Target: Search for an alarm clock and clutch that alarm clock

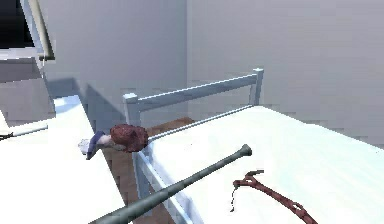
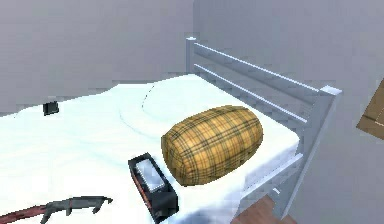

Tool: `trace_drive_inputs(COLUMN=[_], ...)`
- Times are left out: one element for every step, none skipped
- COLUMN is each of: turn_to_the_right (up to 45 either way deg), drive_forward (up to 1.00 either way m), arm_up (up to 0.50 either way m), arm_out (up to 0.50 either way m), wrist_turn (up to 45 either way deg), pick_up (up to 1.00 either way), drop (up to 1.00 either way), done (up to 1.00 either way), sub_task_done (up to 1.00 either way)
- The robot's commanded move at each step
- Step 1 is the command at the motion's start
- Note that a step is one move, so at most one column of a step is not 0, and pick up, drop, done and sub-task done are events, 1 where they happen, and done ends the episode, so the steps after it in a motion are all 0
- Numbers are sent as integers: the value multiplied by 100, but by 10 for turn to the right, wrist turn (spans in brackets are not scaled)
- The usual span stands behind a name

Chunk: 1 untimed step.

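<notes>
Arm side view: black pale-faced box [image 2: 153, 187], probably the alarm clock.
Likely light, rigid, slick; grasp across its narrow sides; the gripper's state I cannot tell.

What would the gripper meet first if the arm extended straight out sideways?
Probably the yellow plaid pillow on the white bed, depending on arm height; the dark box, perhaps the alarm clock, lies just left.

We see a yellow plaid cylindrical pillow [image 2: 212, 145] with brown lines, a white bed sheet [image 2: 90, 135], a pale grey-blue metal bed frame [image 2: 320, 125], a dark grey bat [image 1: 190, 178].
</notes>
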Motion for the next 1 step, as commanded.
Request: trace_drive_inputs(turn_to_the_right=[0], drive_forward=[0], arm_up=[36], arm_out=[0], wrist_turn=[0], pick_up=[0], drop=[0], done=[0], sub_task_done=[0])
